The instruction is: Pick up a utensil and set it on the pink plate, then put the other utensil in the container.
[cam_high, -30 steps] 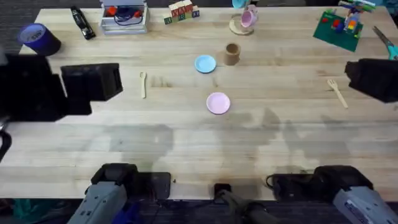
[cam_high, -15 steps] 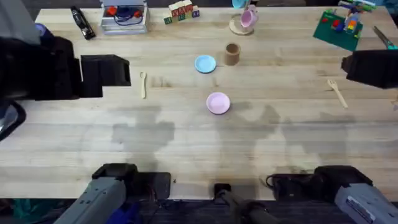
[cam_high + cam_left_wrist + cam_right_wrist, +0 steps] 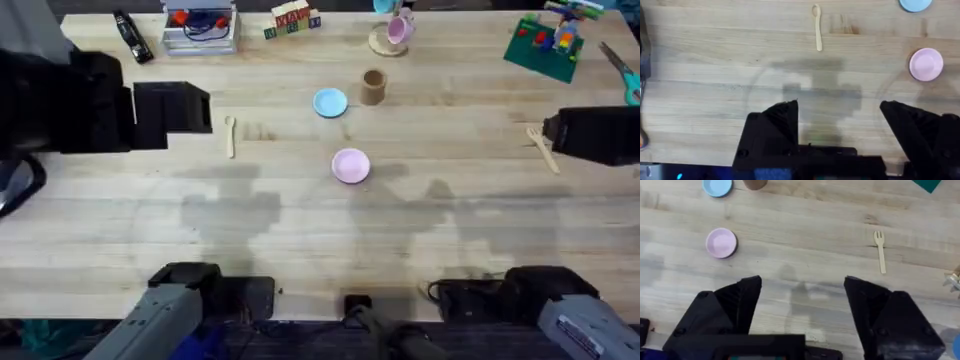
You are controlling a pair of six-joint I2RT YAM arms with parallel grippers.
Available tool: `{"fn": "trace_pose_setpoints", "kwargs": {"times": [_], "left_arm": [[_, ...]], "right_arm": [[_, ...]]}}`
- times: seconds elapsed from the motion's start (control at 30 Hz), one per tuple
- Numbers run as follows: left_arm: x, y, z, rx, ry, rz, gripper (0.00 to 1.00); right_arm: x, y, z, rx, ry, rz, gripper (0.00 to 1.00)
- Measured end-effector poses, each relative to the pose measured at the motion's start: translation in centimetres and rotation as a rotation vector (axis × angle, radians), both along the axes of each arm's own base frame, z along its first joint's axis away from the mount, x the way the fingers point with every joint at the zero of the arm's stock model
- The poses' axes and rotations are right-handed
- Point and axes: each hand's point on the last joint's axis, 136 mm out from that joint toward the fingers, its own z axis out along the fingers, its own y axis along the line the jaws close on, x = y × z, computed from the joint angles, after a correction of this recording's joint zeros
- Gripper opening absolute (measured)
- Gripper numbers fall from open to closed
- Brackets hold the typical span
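Closing in, the left gripper [image 3: 840,107] now hangs nearer the spoon [image 3: 230,134], jaws apart. At three o'clock, the right gripper [image 3: 802,287], also spread, has dropped beside the fork [image 3: 541,147]; nothing is grasped yet.

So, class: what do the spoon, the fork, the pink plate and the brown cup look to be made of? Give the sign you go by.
Spoon and fork: probably wood, pale tan and matte, close to the table's tone. Pink plate: likely plastic, one even pastel colour with a smooth raised rim. Cup: unclear; dull tan-brown, possibly wood, cork or card.
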Motion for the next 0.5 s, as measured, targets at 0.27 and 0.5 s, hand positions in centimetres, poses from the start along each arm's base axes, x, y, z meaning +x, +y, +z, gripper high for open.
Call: {"fn": "trace_pose_setpoints", "kwargs": {"times": [0.27,0.5], "left_arm": [[0.2,0.0,-0.6,-0.013,0.043,0.024,0.993],[3.2,0.0,-3.1,-0.014,0.173,0.034,0.995]], "right_arm": [[0.0,0.0,0.0,0.0,0.0,0.0,0.996],[-0.1,0.0,-0.1,0.0,0.004,0.0,0.996]]}}
